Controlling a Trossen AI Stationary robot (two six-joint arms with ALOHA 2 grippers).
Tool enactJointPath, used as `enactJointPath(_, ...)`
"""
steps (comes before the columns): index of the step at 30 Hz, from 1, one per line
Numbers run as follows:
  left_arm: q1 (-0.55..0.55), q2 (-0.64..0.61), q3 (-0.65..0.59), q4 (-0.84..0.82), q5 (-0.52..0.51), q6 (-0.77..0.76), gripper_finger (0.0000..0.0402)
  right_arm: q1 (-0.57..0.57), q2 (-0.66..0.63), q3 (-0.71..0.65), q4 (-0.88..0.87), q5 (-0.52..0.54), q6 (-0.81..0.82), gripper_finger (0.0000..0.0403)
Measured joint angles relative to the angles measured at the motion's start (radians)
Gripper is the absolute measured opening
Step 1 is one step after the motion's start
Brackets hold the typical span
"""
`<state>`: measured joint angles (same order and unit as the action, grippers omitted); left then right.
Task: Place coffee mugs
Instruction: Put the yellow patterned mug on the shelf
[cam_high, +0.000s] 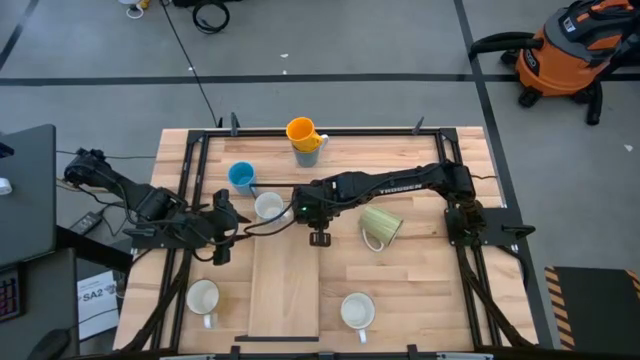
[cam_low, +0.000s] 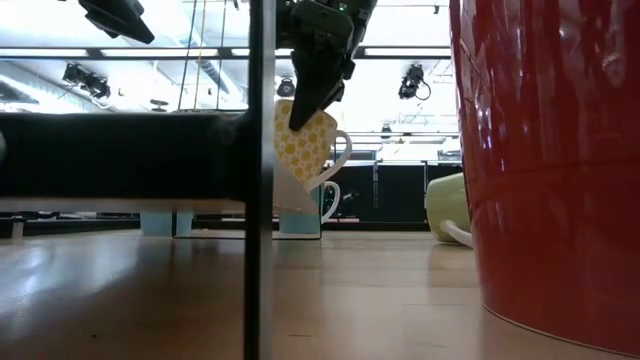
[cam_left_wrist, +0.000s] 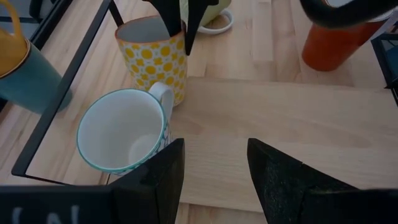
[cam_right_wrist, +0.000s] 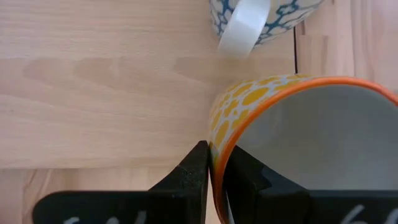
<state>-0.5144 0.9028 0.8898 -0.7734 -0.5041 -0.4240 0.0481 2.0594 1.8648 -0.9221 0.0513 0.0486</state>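
Observation:
My right gripper (cam_right_wrist: 214, 165) is shut on a yellow-dotted mug (cam_low: 303, 145) near the table's middle. The mug also shows in the left wrist view (cam_left_wrist: 152, 62). Beside it a blue-patterned white mug (cam_left_wrist: 124, 127) stands upright on its base; it also shows in the high view (cam_high: 268, 205). My left gripper (cam_left_wrist: 214, 174) is open and empty, just left of that mug, and shows in the high view (cam_high: 222, 243). A pale green mug (cam_high: 380, 226) lies on its side at the right. A bright blue mug (cam_high: 241, 177) stands further back. My right gripper holds the yellow-dotted mug by its orange-edged rim (cam_right_wrist: 219, 146), one finger inside the mug and one outside. The fingers (cam_left_wrist: 178, 25) come from above, pointing down. The mug hangs tilted below them, its base (cam_low: 295, 178) clear of the table.
An orange mug sits in a teal one (cam_high: 305, 137) at the far edge. A white mug (cam_high: 203, 297) stands near left. A red-orange mug (cam_low: 550, 150) with a white inside (cam_high: 357, 311) stands near right. A black metal frame (cam_high: 190, 160) runs around the table.

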Motion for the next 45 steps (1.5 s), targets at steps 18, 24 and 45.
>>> enactJointPath(18, 0.0, 0.0, 0.0, 0.0, 0.0, -0.001, 0.0181, -0.009, 0.0, 0.0, 0.04, 0.0, 0.0, 0.0086)
enactJointPath(24, 0.0, 0.0, 0.0, 0.0, 0.0, -0.001, 0.0181, -0.012, 0.0, 0.0, 0.058, 0.0, 0.0, 0.0117)
enactJointPath(45, 0.0, 0.0, 0.0, 0.0, 0.0, -0.001, 0.0181, -0.014, -0.004, 0.0, 0.076, 0.0, 0.001, 0.0138)
